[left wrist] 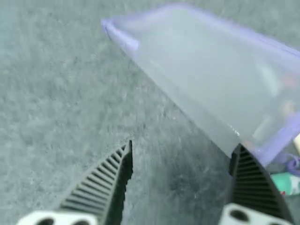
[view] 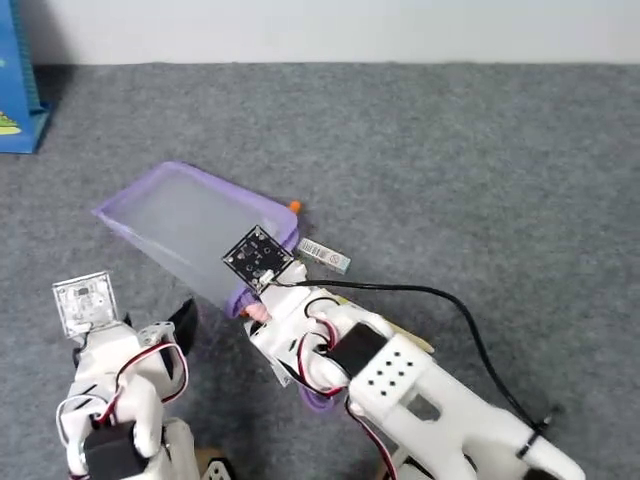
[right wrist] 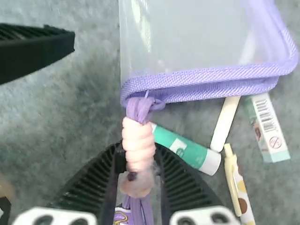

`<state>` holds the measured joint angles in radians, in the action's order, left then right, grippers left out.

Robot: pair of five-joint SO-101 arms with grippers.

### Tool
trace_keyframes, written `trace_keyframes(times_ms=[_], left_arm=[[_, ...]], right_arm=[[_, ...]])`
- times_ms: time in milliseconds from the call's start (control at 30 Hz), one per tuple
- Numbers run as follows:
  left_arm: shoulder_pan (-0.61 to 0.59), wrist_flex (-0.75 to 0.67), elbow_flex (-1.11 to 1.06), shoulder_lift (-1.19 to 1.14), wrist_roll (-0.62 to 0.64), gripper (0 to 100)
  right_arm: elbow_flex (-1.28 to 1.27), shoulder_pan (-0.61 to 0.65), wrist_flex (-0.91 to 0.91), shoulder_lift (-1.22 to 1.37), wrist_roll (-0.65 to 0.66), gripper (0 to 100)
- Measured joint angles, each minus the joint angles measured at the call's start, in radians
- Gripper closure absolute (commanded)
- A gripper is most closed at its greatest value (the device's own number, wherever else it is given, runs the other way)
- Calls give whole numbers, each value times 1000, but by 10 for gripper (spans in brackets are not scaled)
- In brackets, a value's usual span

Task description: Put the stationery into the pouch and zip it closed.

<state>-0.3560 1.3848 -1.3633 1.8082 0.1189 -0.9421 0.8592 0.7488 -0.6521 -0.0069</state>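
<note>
The translucent pouch [view: 180, 222] with purple trim lies tilted on the grey mat, its zipper edge [right wrist: 201, 82] toward the arms. My right gripper [right wrist: 138, 150] is shut on the pink zipper pull [right wrist: 137, 140], which hangs from the pouch corner. Outside the pouch, beside that edge, lie a green-and-white glue stick [right wrist: 185, 147], a white stick [right wrist: 225, 123], a barcode-labelled eraser [right wrist: 265, 126] and a dotted pen [right wrist: 239, 187]. My left gripper [left wrist: 180, 178] stands open just short of the pouch's [left wrist: 211, 75] near side, nothing between its fingers [left wrist: 101, 187].
A blue box [view: 18, 90] stands at the far left edge of the mat. A small orange item [view: 294, 207] peeks out behind the pouch. The right arm's cable [view: 440, 295] trails over the mat to the right. A white wall borders the back.
</note>
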Motion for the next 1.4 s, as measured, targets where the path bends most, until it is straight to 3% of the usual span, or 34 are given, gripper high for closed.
trace_keyframes(times_ms=[167,600,1033,1400], left_arm=[[9,35,78,0,0,679],[233,44,86,0,0,679],[238,-35,-23,0,-6,680],[238,-75,-23,0,12,680]], right_arm=[[0,0,0,-38,0,991],[0,0,-77,-46,0,991],[138,2,43,-46,0,991],[143,91,157,-173,0,991]])
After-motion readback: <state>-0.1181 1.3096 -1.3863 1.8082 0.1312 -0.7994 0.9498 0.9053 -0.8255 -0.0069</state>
